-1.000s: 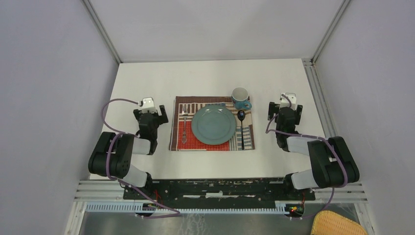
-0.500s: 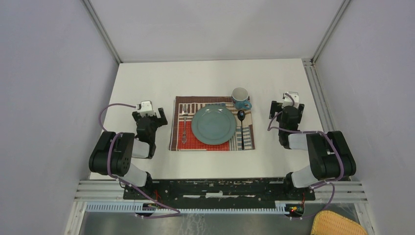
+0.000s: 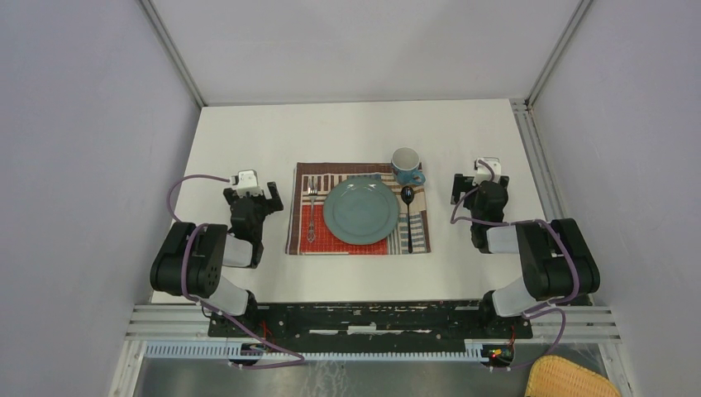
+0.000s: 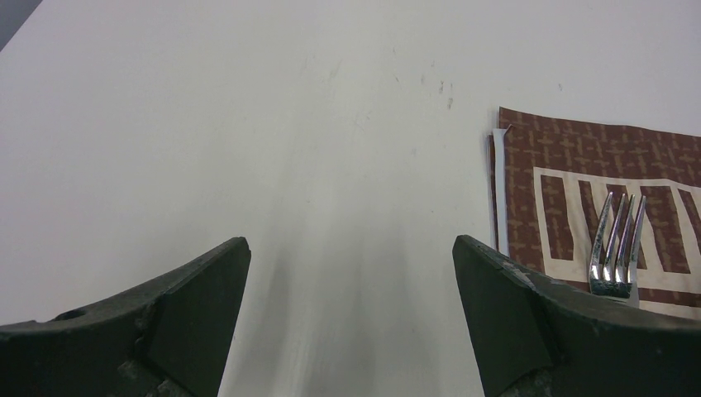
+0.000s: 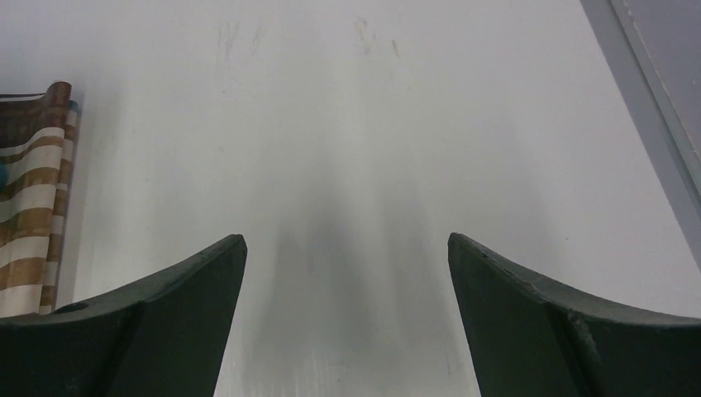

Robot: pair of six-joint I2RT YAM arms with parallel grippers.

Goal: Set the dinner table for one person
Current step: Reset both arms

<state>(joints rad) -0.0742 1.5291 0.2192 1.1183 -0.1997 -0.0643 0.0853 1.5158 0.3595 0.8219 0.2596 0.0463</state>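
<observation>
The dinner table (image 3: 248, 136) is a broad white surface with a matte finish. It is boxed in by pale grey-lilac walls (image 3: 83, 165) on three sides and edged by metal rails (image 3: 529, 124). It lies directly under and ahead of both sets of fingers. Up close it is not spotless: both wrist views show faint grey scuffs on the white, well ahead of the fingertips.

The left fingers (image 4: 190, 306) stand spread wide with nothing between them, only bare surface and their own soft shadow. The right fingers (image 5: 165, 306) are just as wide and just as empty.

Between the two sets of fingers lies a patchwork placemat (image 3: 310, 236) in brown, cream stripes and red. A grey-green plate (image 3: 361, 210) sits at its middle. A steel fork (image 4: 616, 248) rests on the mat on the side towards the left fingers (in the left wrist view its tines show just above the right-hand fingertip). A dark spoon (image 3: 408, 217) lies on the side towards the right fingers. A blue mug (image 3: 406, 165) with a pale inside stands at the mat's far corner, beyond the spoon. In the right wrist view a curled striped edge of the mat shows left of the fingers, apart from them.

Purple cables (image 3: 186, 178) loop from each wrist. Behind the right arm's base, off the surface, is a yellow woven basket (image 3: 570, 380).
</observation>
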